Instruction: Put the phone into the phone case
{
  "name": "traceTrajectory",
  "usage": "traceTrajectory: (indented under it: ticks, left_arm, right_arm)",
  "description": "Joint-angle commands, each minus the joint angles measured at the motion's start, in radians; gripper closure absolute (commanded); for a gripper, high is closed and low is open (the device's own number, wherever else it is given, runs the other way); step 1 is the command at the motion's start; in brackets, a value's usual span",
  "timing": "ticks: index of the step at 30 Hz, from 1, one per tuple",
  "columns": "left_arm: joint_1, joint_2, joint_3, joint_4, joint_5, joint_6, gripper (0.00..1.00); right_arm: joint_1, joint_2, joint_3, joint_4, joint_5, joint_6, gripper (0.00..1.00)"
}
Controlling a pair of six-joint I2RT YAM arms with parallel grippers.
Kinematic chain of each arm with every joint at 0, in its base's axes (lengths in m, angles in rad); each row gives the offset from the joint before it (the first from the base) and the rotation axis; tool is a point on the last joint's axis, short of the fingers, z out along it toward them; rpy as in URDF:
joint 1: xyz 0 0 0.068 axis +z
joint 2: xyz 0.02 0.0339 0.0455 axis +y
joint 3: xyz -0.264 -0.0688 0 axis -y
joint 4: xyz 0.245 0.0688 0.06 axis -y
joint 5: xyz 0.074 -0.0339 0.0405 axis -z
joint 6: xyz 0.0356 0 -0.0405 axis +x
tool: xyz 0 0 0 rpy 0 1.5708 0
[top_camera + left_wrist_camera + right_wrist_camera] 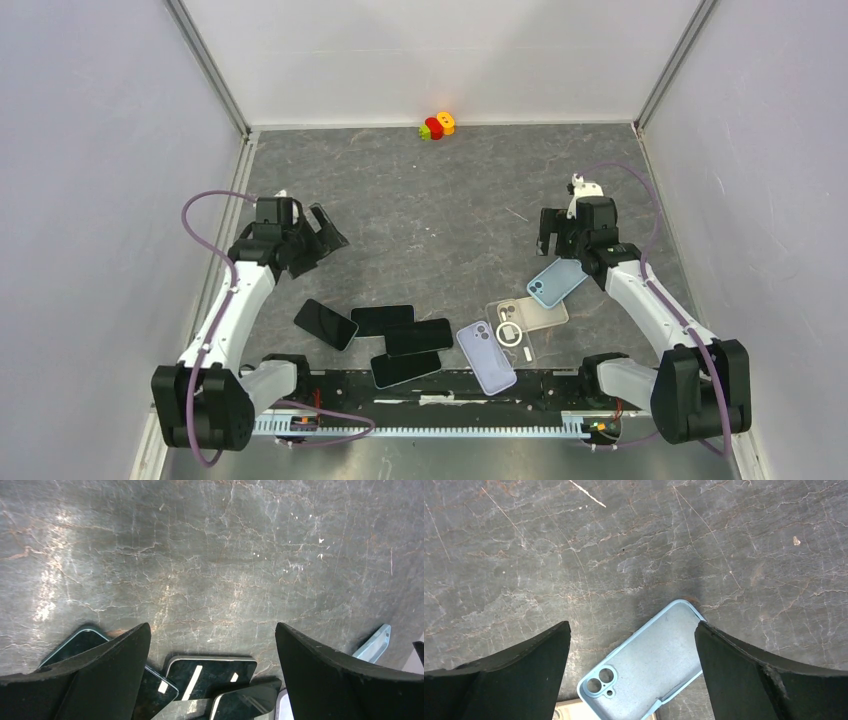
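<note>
Closest to the arm bases, four black phones (405, 369) lie flat on the counter (440, 210), some of them overlapping. Just right of them lies a lilac case (486, 357), touching a clear case (527, 315) behind it. A little farther back, a blue case (557, 282) lies aslant, overlapping a beige one. The right claw (632, 624) hangs over the blue case's far end, fingers wide apart and holding nothing. The left claw (212, 625), equally spread and empty, hangs beyond the phones. A small red, green and orange toy (437, 126) sits at the far wall.
</note>
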Motion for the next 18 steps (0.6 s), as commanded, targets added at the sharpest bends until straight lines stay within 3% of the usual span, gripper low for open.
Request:
traceTrajectory:
  ticks: [1, 7, 17, 18]
  left_arm:
    - [0.0, 0.036, 0.017, 0.053, 0.104, 0.007, 0.0]
    - [-0.029, 0.067, -0.05, 0.265, 0.305, -0.103, 0.0]
    - [-0.281, 0.193, 0.067, 0.302, 0.26, -0.106, 0.0]
    - [-0.303, 0.212, 0.083, 0.302, 0.254, -0.104, 0.0]
  right_arm:
    - [-0.002, -0.02, 0.016, -0.046, 0.011, -0.065, 0.02]
    - [-0.003, -0.026, 0.027, -0.109, 0.103, -0.086, 0.02]
    - [-0.062, 0.052, 0.085, -0.198, 0.136, -0.121, 0.01]
    - [-0.069, 0.063, 0.087, -0.198, 0.124, -0.127, 0.05]
